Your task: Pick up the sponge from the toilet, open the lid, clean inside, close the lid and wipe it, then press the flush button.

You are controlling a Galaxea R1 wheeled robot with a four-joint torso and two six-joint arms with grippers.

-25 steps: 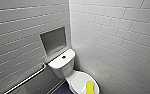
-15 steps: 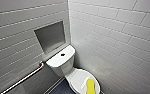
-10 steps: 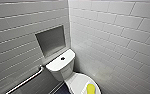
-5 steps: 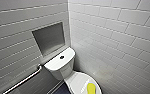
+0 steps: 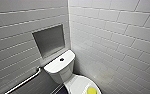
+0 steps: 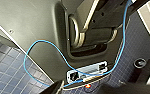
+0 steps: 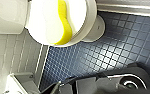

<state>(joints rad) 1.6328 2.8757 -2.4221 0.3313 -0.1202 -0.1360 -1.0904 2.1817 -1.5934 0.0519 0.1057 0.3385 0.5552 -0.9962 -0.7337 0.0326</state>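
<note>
The white toilet (image 5: 63, 72) stands in the corner of the tiled walls. Its lid (image 5: 77, 85) is down. The yellow sponge (image 5: 91, 89) lies on the lid near its front end. The small dark flush button (image 5: 61, 59) sits in the middle of the tank top. In the right wrist view the sponge (image 7: 63, 23) lies crosswise on the shut lid (image 7: 47, 22), well away from my right arm. Both grippers are open and hold nothing.
A square niche (image 5: 49, 40) is set into the left wall above the tank. A metal grab bar (image 5: 26, 80) runs along that wall beside the toilet. The floor (image 7: 103, 50) is dark blue small tile. A blue cable (image 6: 48, 45) loops across my own body.
The head view has shifted slightly, so the camera moved. The sponge stays on the shut lid.
</note>
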